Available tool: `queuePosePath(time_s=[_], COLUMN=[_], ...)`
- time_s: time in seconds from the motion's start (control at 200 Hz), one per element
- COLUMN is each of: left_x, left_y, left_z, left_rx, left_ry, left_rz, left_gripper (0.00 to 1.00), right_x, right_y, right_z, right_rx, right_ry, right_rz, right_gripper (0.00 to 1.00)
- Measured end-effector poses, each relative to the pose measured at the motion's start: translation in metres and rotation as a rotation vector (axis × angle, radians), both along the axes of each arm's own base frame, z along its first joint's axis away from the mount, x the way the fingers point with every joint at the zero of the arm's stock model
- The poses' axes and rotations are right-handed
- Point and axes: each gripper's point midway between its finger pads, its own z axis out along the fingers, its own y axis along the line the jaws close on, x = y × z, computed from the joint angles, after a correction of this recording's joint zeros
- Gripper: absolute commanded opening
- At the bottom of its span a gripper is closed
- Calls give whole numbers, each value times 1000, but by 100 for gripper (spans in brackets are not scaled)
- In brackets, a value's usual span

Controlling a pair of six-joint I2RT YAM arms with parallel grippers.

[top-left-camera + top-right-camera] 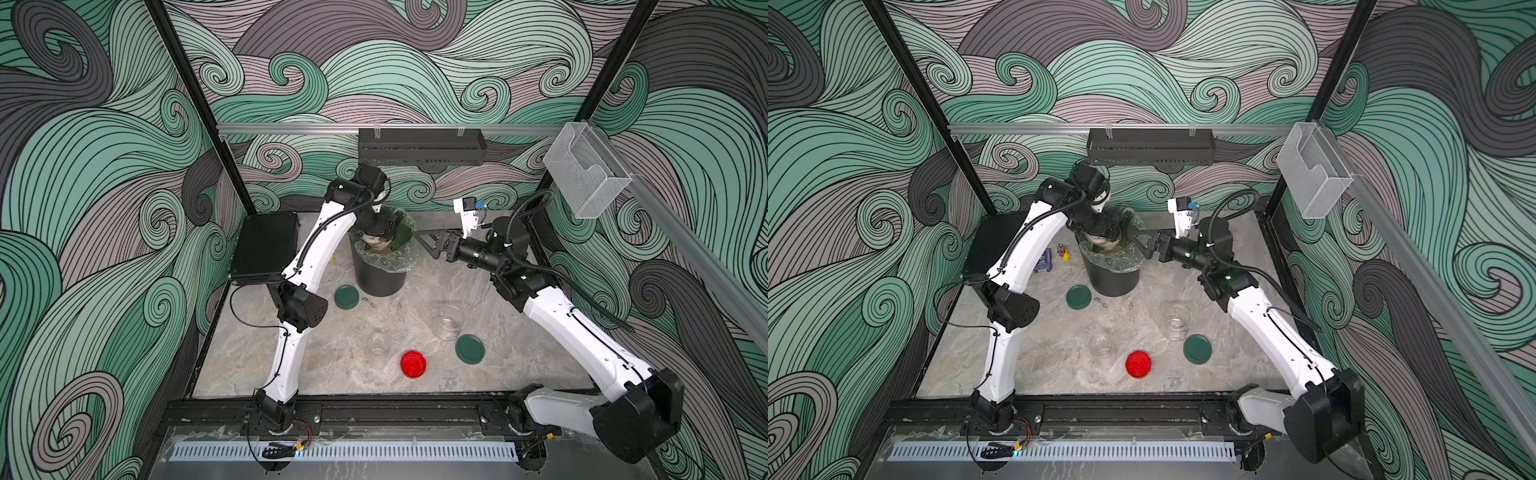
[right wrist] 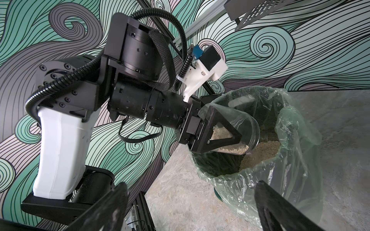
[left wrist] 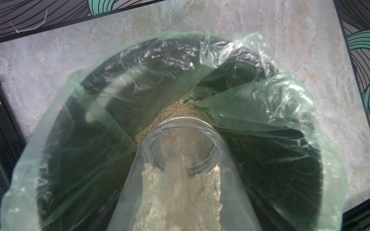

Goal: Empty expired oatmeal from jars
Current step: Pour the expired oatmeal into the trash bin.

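The left gripper (image 2: 228, 130) is clamped on a jar (image 3: 181, 144), with one finger on each side of the glass. The jar is tilted with its mouth down. The mouth lies inside the rim of the black bin (image 1: 379, 280), below the raised edge of the green liner (image 3: 250, 104). Oatmeal (image 3: 178, 202) slides along the low side of the jar toward the mouth, and a heap of it lies in the bin.

The right gripper (image 1: 431, 244) hovers just beside the bin's rim on the robot's right side. Its jaws are wide apart with nothing between them. Whether a fingertip touches the liner cannot be told.

On the table (image 1: 324, 374) a green lid (image 1: 346, 296) lies flat just beside the foot of the bin. Toward the front edge stand a wide jar (image 1: 450, 321) and a small jar (image 1: 377, 345), both upright, open and looking empty, well apart from each other. A second green lid (image 1: 470, 348) lies just beside the wide jar, and a red lid (image 1: 413, 364) lies near the small jar. Open table lies between the bin and these jars.
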Motion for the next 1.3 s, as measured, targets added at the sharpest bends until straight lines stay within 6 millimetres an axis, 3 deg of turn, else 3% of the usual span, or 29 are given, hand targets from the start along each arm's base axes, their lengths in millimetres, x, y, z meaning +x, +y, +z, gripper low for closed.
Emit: queuePosePath(time_s=[0.19, 0.49, 0.62, 0.761, 1.051, 1.301], left_x=[-1, -10, -10, -8, 5, 3], left_y=[0, 5, 5, 1, -4, -3], left_z=[4, 37, 40, 31, -15, -12], left_rx=[-5, -42, -48, -46, 0, -6], left_ry=[-7, -69, -79, -57, 31, 36], left_rz=[1, -1, -1, -7, -4, 12], left_gripper=[0, 0, 0, 0, 0, 0], right_x=[-1, -3, -2, -2, -2, -2], right_y=[2, 4, 6, 7, 7, 7], right_z=[0, 0, -2, -4, -5, -5], right_rx=[0, -1, -3, -6, -10, -11], right_ry=[0, 1, 5, 8, 11, 12], right_rz=[5, 11, 11, 11, 10, 10], right_gripper=[98, 98, 98, 98, 98, 98])
